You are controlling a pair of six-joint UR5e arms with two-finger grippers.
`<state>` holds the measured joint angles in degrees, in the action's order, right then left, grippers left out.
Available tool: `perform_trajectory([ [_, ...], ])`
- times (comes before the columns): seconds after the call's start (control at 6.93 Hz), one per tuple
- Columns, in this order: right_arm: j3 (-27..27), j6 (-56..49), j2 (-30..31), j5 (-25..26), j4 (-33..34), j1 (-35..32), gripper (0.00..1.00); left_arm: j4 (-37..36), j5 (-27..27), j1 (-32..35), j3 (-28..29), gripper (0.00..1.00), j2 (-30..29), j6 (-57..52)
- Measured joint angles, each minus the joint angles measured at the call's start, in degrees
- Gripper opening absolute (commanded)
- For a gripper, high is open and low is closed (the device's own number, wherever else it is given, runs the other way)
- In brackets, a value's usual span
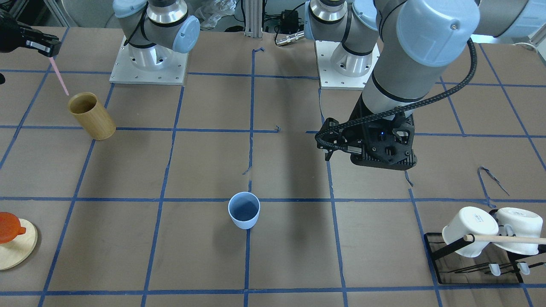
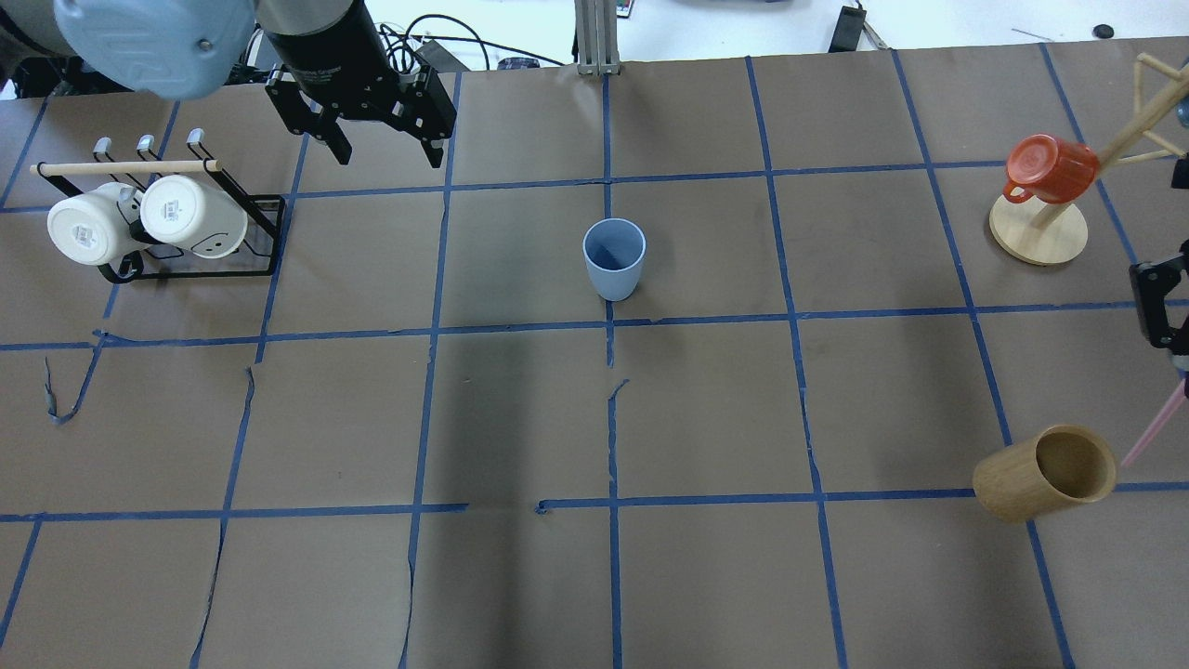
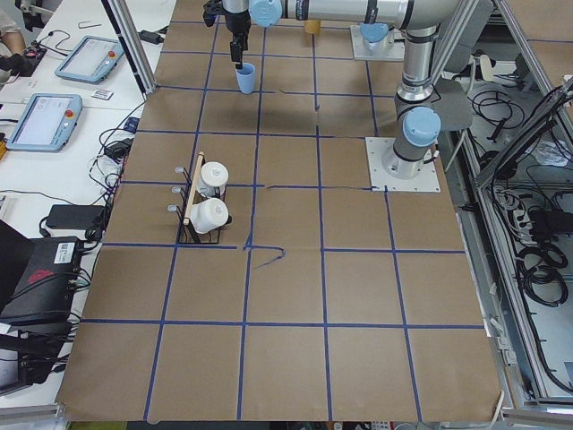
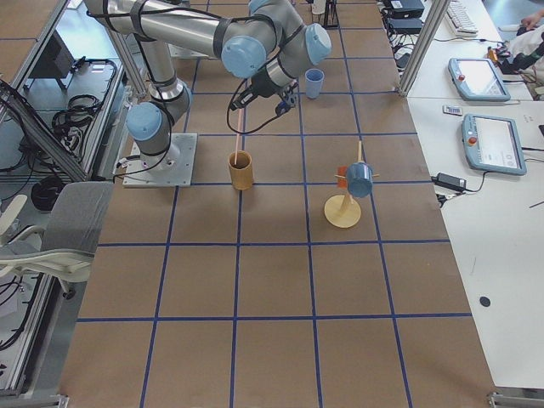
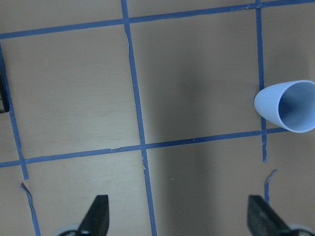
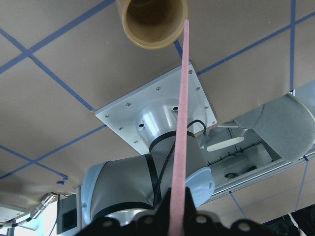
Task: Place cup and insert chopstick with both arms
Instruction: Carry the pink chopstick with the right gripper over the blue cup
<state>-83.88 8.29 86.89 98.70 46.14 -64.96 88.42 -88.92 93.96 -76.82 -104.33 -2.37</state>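
The worktop (image 2: 706, 576) is covered in brown paper with a grid of blue tape, torn and lifted in a few places. The left arm (image 1: 401, 64) reaches out over it, and its end effector (image 2: 389, 158) hangs above bare paper with the fingers spread wide and nothing between them. It is beside a black wire rack (image 2: 200, 255) that carries two white mugs (image 2: 88, 228) tipped on their sides under a wooden rail. The right arm is mostly cut off in the fixed overhead and front views. Its end effector (image 6: 174, 216) shows only at the frame edge there, but the wrist view shows it clamped on the upper end of a pink chopstick (image 6: 181, 123). The chopstick points down toward a wooden tumbler (image 2: 1045, 472) that stands upright near the worktop's right end with nothing visible inside. The chopstick's lower tip lies right at the tumbler's rim, and I cannot tell whether it is just above the mouth or beside it. Farther out on that side, a wooden mug tree (image 2: 1038, 232) holds an orange-red mug (image 2: 1050, 167) and a blue mug and is partly cropped in the front view. The blue cup (image 2: 614, 257) stands upright and empty on the centre tape line, well apart from both end effectors, with nothing around it.
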Motion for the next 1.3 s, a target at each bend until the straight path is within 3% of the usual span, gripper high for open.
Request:
perform_trajectory([
  [0.29,2.83,-0.05,-0.21,-8.8,-0.8,-1.45,0.0,0.02,0.05,0.0,0.0,1.0,0.0,0.0],
  [0.58,3.73,4.63,-1.62,-20.98,2.35,-6.67,0.0,0.08,0.06,0.05,-0.16,1.0,0.13,0.0],
  [1.01,4.47,24.24,-6.03,-39.79,16.88,-19.31,0.0,-0.69,0.57,-0.12,-0.26,1.0,0.03,-0.36],
  [1.3,4.5,33.78,-8.9,-48.05,28.44,-22.99,0.0,-2.31,1.04,-0.39,-0.51,1.0,0.43,-0.64],
])
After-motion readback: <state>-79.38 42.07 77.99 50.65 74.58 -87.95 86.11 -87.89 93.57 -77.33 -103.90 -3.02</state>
